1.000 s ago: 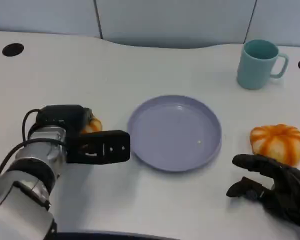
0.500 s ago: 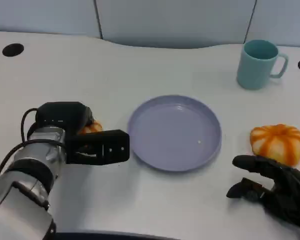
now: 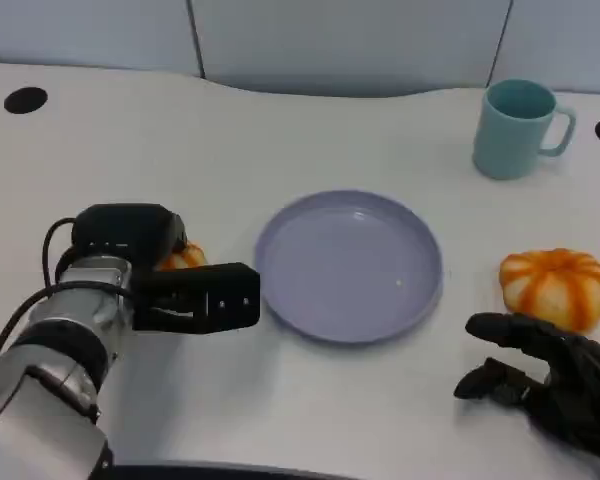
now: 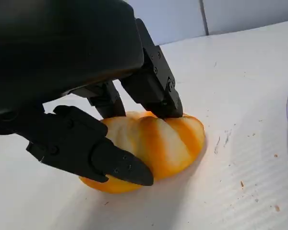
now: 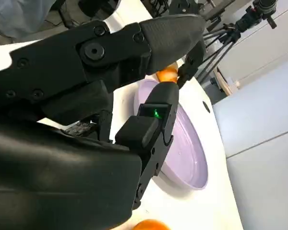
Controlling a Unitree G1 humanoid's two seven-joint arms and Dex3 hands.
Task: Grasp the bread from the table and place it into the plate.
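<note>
An orange, white-striped bread (image 3: 186,256) lies on the white table left of the lilac plate (image 3: 350,265), mostly hidden under my left hand (image 3: 165,272). In the left wrist view my left hand (image 4: 81,67) grips the bread (image 4: 158,143), with fingers (image 4: 156,91) on its top and the thumb across its near side; the bread rests on the table. My right hand (image 3: 545,375) rests at the table's front right with its fingers apart and nothing in them. In the right wrist view the plate (image 5: 182,148) and the bread (image 5: 167,75) lie beyond my right hand (image 5: 110,96).
A second orange striped bread (image 3: 557,285) lies right of the plate, just beyond my right hand. A teal mug (image 3: 518,128) stands at the back right. Black round holes (image 3: 26,99) mark the table's far corners.
My left hand has closed its fingers further around the bread. The right hand has barely moved.
</note>
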